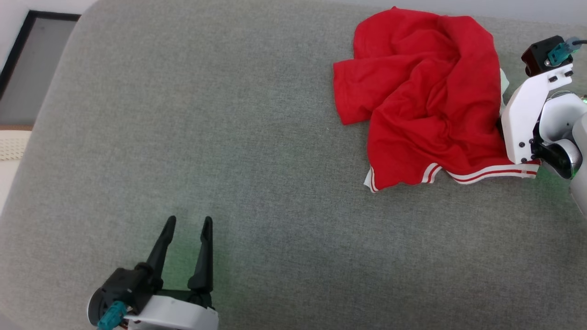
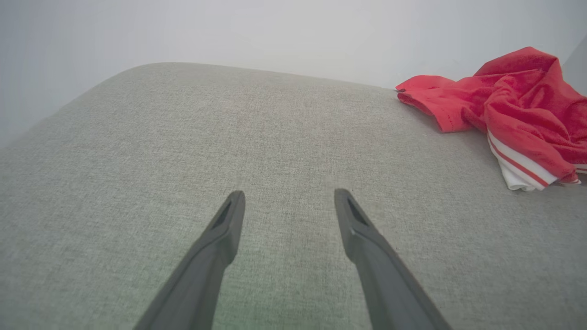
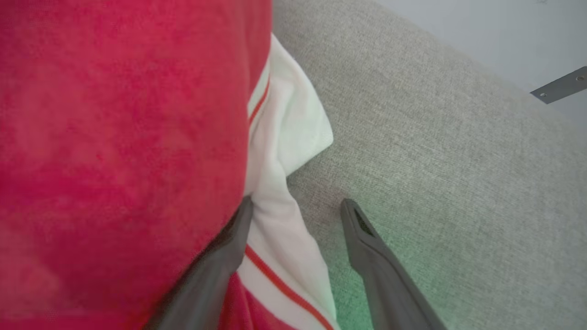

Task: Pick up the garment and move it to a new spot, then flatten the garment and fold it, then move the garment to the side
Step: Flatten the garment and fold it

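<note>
My right pincer (image 3: 298,204), open, straddles the shirt (image 1: 412,91) at its white sleeve edge, ready to pinch and lift; my left pincer (image 1: 189,222) hovers open, well apart.

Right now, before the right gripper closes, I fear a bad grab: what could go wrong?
1. The right gripper, open, straddles just the white sleeve edge of the garment; closing there may pinch one thin layer, which could slip or drag the crumpled heap.
2. The garment lies near the far edge of the grey cushion, so a pull that way might tip it off.
</note>
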Robot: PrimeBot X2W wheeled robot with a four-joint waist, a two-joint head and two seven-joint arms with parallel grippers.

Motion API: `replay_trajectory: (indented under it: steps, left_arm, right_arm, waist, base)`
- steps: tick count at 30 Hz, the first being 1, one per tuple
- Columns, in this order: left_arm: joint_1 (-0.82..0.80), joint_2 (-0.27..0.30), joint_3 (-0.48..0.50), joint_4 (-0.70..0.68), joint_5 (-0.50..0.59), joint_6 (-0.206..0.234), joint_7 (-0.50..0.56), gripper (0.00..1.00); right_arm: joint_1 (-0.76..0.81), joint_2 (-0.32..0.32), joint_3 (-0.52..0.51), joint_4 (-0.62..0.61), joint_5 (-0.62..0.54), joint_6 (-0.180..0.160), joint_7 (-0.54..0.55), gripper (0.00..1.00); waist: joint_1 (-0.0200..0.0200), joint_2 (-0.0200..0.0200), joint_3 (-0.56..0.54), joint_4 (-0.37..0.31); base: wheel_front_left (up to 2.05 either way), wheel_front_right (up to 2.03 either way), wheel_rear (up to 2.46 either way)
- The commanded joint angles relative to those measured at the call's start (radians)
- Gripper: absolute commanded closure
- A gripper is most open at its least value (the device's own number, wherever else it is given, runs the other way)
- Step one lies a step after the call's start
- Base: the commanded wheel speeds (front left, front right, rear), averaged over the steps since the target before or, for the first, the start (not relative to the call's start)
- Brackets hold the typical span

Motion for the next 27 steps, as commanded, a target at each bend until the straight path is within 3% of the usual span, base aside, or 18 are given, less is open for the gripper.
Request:
replay_trajectory:
  steps: [1,3,4,5,6,16,22,27]
  left_arm:
    - [-0.011,-0.001,-0.002,0.004,-0.006,-0.003,0.000,0.00]
    - [-0.016,-0.002,-0.003,0.006,-0.007,-0.003,0.000,0.00]
    - [-0.018,-0.002,-0.003,0.006,-0.008,-0.003,0.000,0.00]
    - [-0.020,-0.001,-0.003,0.007,-0.008,-0.003,0.000,0.00]
    - [-0.022,-0.001,-0.003,0.008,-0.009,-0.003,0.000,0.00]
    - [-0.022,0.001,0.013,0.012,-0.016,-0.003,0.000,0.00]
    - [-0.013,-0.002,0.016,0.015,-0.015,-0.003,0.000,0.00]
    - [-0.007,-0.004,0.020,0.010,-0.022,-0.003,0.000,0.00]
  right_arm:
    - [0.019,0.013,0.039,0.010,0.031,0.000,0.006,0.00]
    - [0.024,0.014,0.075,0.011,0.062,0.003,0.022,0.01]
    - [0.024,0.010,0.091,0.009,0.077,0.003,0.020,0.51]
    - [0.022,0.005,0.104,0.007,0.085,0.003,0.015,0.71]
    - [0.018,0.003,0.116,0.006,0.096,0.003,0.010,1.00]
    - [-0.071,-0.057,0.161,0.031,0.131,-0.001,-0.130,1.00]
    - [-0.134,-0.144,0.197,0.100,-0.010,-0.001,-0.232,1.00]
    - [-0.149,-0.134,0.169,0.207,-0.127,-0.001,-0.239,1.00]
  waist:
    - [0.0000,0.0000,0.003,0.003]
    - [0.0000,0.0000,0.003,0.003]
    - [0.0000,0.0000,0.004,0.003]
    - [0.0000,0.0000,0.004,0.002]
    - [0.0000,0.0000,0.004,0.002]
    - [0.0000,0.0000,-0.016,-0.035]
    - [0.0000,0.0000,-0.035,-0.061]
    - [0.0000,0.0000,-0.036,-0.078]
  base:
    - [0.00,0.00,0.00]
    - [0.00,0.00,0.00]
    - [0.00,0.00,0.00]
    - [0.00,0.00,0.00]
    - [0.00,0.00,0.00]
    - [0.00,0.00,0.00]
    - [0.00,0.00,0.00]
    - [0.00,0.00,0.00]
